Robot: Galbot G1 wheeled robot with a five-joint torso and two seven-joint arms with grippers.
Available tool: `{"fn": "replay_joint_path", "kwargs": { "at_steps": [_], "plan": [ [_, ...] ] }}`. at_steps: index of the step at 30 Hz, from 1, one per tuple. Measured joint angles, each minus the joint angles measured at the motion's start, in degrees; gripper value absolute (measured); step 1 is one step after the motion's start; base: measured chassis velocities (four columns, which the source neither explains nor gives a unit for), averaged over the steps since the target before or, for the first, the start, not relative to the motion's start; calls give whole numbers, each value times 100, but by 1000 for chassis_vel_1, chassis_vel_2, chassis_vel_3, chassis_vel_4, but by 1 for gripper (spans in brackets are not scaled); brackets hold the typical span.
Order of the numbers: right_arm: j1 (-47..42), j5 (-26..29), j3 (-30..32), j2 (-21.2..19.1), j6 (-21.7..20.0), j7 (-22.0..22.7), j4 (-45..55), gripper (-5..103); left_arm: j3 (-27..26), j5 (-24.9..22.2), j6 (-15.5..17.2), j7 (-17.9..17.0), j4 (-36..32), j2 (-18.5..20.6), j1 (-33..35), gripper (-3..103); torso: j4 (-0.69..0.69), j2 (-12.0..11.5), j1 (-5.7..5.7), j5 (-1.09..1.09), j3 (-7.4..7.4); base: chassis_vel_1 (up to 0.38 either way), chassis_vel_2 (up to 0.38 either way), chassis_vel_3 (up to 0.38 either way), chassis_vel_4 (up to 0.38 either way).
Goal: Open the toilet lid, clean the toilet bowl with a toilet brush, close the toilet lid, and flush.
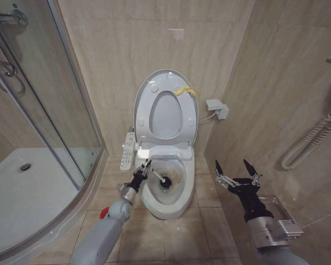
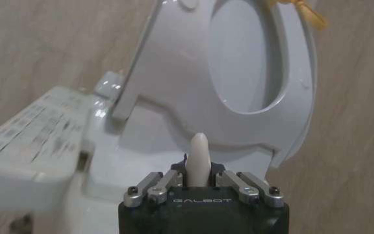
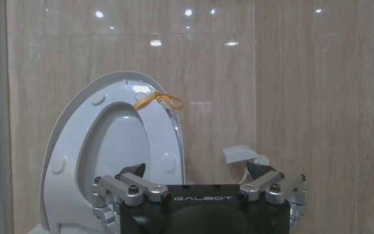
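The toilet lid stands raised against the back wall, a yellow strap at its rim and the seat ring lifted against it. Below lies the toilet bowl, with brownish stains inside. My left gripper is at the bowl's left rim, shut on the white handle of the toilet brush, whose dark head sits down in the bowl. The left wrist view shows the handle end sticking out between my left gripper's fingers. My right gripper hangs open to the right of the toilet, facing the lid.
A curved glass shower enclosure and its white tray fill the left. A red cup holder stands on the floor by my left arm. A control panel juts from the toilet's left side. A white wall box and a coiled hose are on the right.
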Motion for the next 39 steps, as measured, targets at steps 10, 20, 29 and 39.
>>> {"fn": "replay_joint_path", "kwargs": {
  "at_steps": [10,20,29,39],
  "plan": [
    [0,0,0,0,0,0,0,100,-113,-968,123,-187,-74,-287,162,22,-2,0,0,0,0,0,0,0,0],
    [0,0,0,0,0,0,0,100,-223,-1529,247,-88,130,-622,-120,22,0,0,0,2,0,0,0,0,0],
    [0,0,0,0,0,0,0,100,-214,-522,103,144,403,-614,-73,22,1,1,-1,1,-1,0,0,0,0],
    [0,0,0,0,0,0,0,100,-176,-127,-61,1,211,-718,-185,22,-2,1,0,0,0,0,0,0,0]
  ]
}}
